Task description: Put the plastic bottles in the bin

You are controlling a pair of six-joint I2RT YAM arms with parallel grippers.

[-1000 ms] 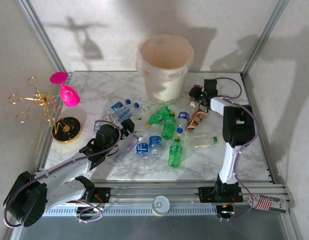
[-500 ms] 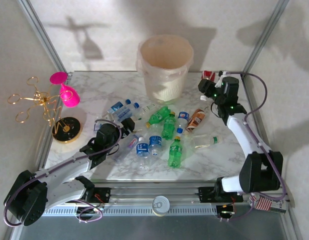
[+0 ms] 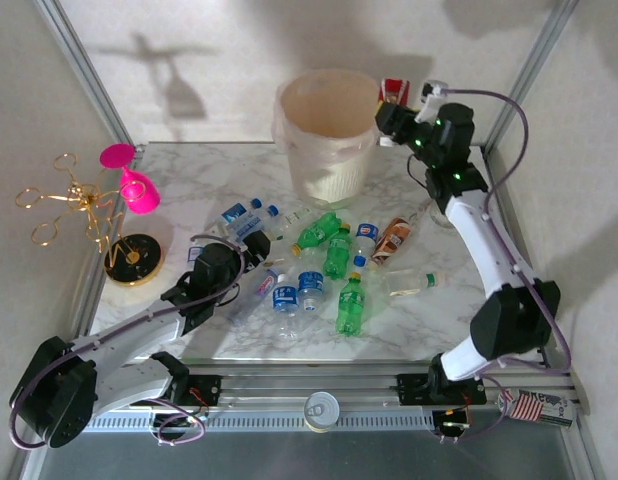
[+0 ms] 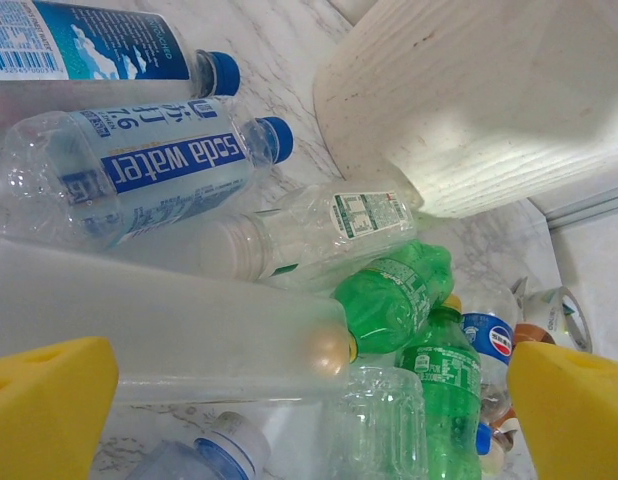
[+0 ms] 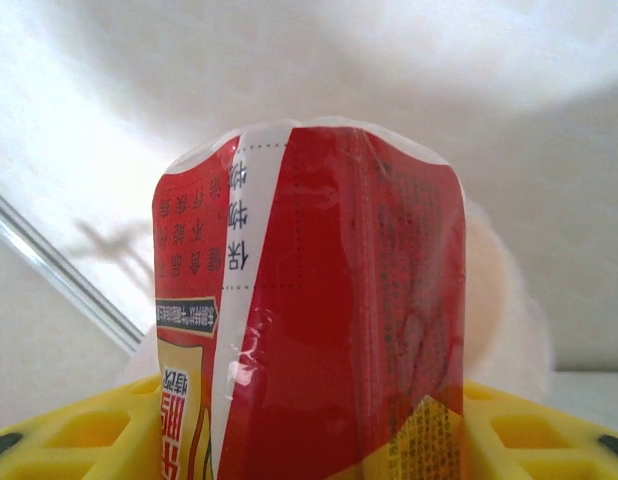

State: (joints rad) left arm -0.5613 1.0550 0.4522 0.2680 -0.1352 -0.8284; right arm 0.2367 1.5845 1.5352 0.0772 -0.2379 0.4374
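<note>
In the top view the right gripper (image 3: 391, 110) is raised beside the bin (image 3: 334, 165), at about 3 o'clock of its rim. It carries a red package (image 3: 395, 90) that stands upright just outside the rim. That view is too small to show the grip itself. The right wrist view shows it: yellow fingers (image 5: 79, 430) press on both sides of the red package, so the jaws are closed on it. The bottles (image 3: 334, 255) lie in a heap on the table (image 3: 439, 320), at 6 o'clock of the bin. The left gripper (image 3: 251, 250) is low at the 9 o'clock edge of the heap, and from above I cannot read its opening. The left wrist view gives it: the two yellow pads (image 4: 44, 405) sit far apart in the lower corners, wide open and holding nothing. A clear bottle (image 4: 169, 330) lies across between them; whether a pad touches it I cannot tell. Toward 12 o'clock lies a soda water bottle (image 4: 139, 170), toward 4 o'clock lie green bottles (image 4: 389, 300), and at 1 o'clock the bin wall (image 4: 469, 100) rises.
</note>
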